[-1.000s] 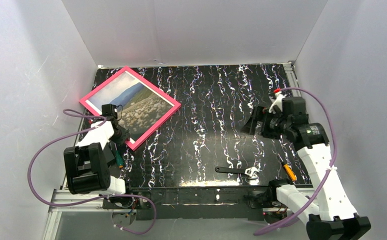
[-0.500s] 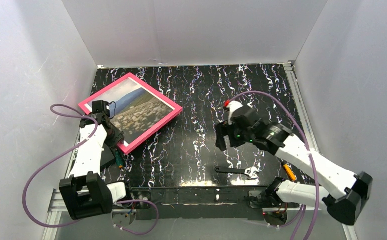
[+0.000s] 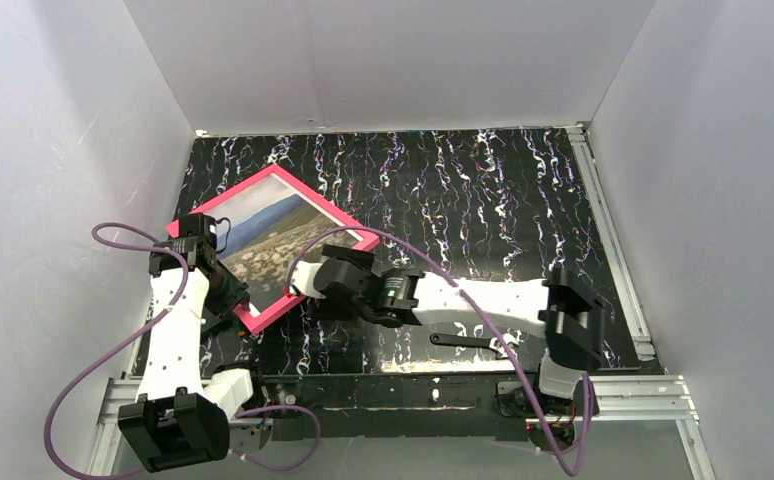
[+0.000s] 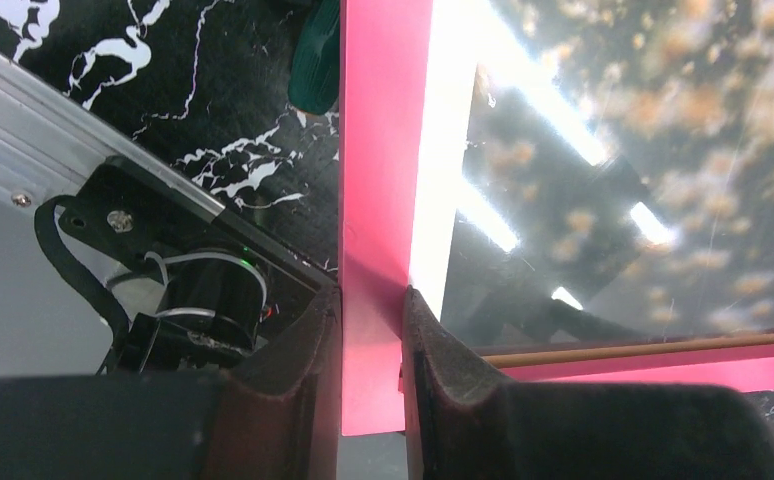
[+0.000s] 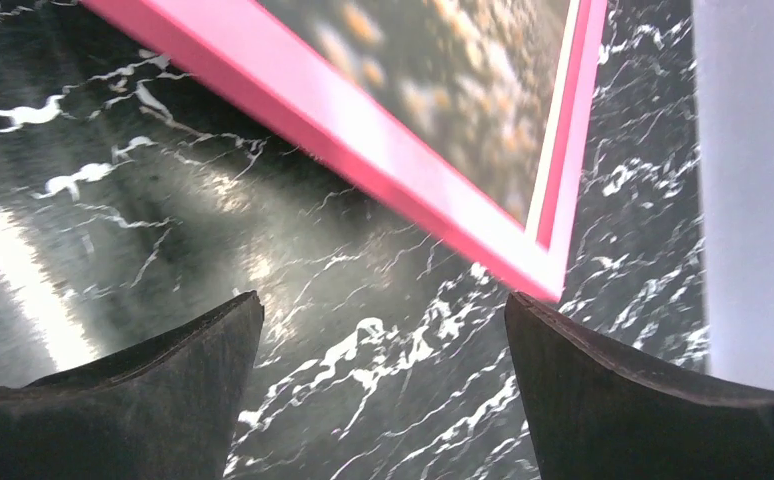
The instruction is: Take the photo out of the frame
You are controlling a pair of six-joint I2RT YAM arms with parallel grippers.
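- Left wrist view: the left fingers (image 4: 441,372) are clamped on the frame (image 4: 373,200) border, one pad on each side, near its corner.
- Right wrist view: the right fingers (image 5: 163,395) are spread wide above the worktop (image 5: 343,300), with the frame's corner just ahead by the right-hand finger's tip, touching neither.
- Top view alone: the photo (image 3: 263,238) sits in the frame, between both sets of fingers.

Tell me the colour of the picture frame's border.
Bright pink; the frame shows best in the left wrist view.
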